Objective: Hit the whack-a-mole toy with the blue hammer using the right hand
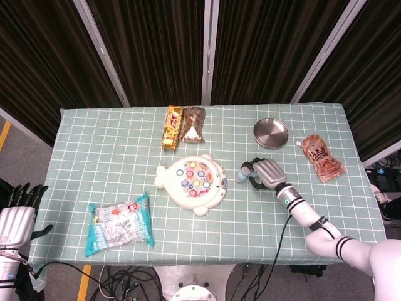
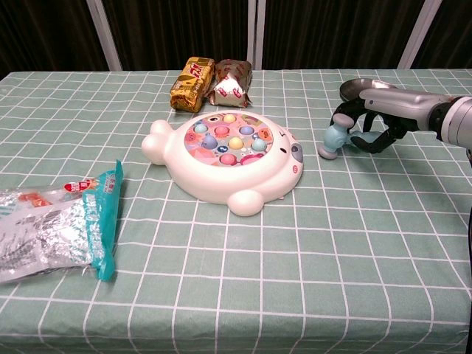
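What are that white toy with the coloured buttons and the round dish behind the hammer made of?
The whack-a-mole toy looks like glossy moulded plastic: smooth cream shell with soft highlights. The round dish looks like brushed metal, probably steel: grey with a dull sheen.

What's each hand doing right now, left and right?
Left hand: open, holding nothing, off the table's edge.
Right hand: opening to let go of the blue hammer, low over the table, right of the whack-a-mole toy.
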`<state>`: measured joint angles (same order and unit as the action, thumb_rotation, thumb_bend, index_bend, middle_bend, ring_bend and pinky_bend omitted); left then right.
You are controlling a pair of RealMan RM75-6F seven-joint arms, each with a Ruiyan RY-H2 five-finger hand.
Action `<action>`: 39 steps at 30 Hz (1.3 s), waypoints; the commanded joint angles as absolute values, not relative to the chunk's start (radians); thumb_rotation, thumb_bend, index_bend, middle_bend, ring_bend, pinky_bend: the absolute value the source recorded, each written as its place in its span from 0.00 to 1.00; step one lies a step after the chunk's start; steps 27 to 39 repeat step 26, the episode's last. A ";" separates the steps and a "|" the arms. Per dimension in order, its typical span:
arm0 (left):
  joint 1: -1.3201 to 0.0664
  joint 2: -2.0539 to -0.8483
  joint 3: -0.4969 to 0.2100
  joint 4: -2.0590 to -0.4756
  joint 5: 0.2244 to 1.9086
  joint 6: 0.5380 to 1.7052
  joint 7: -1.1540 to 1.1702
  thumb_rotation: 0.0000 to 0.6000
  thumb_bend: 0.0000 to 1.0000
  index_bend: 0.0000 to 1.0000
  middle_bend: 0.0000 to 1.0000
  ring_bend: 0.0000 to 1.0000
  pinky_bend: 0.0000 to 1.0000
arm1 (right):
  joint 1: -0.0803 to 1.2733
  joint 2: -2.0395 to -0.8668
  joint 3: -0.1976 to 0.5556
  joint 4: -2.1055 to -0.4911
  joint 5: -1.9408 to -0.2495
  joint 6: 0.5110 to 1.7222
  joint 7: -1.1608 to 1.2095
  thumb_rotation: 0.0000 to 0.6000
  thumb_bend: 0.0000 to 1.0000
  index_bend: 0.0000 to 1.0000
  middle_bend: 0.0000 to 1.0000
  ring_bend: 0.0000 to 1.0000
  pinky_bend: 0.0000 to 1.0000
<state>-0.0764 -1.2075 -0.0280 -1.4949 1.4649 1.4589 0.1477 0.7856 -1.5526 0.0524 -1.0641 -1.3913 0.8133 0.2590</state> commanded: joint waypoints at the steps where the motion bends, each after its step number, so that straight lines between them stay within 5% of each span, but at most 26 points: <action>1: -0.077 -1.208 -0.029 -1.495 1.466 1.460 0.147 1.00 0.04 0.12 0.13 0.00 0.04 | 0.780 -1.544 0.059 -1.077 -1.389 0.820 0.251 1.00 0.48 0.27 0.36 0.20 0.28; 8: -0.089 -1.216 -0.039 -1.487 1.455 1.445 0.144 1.00 0.04 0.12 0.13 0.00 0.04 | 0.688 -1.415 0.062 -1.242 -1.367 0.939 0.169 1.00 0.44 0.02 0.15 0.01 0.08; 15: -0.102 -1.252 -0.059 -1.463 1.453 1.456 0.143 1.00 0.04 0.11 0.13 0.00 0.04 | 0.439 -1.209 0.030 -1.525 -1.328 1.276 0.020 1.00 0.12 0.00 0.10 0.00 0.04; 24: -0.105 -1.278 -0.072 -1.467 1.466 1.494 0.171 1.00 0.04 0.11 0.13 0.00 0.04 | 0.210 -1.119 -0.042 -1.624 -1.440 1.559 0.068 1.00 0.15 0.00 0.12 0.00 0.04; 39: -0.106 -1.279 -0.072 -1.469 1.471 1.498 0.176 1.00 0.04 0.11 0.13 0.00 0.04 | 0.190 -1.114 -0.044 -1.631 -1.452 1.575 0.062 1.00 0.15 0.00 0.13 0.00 0.04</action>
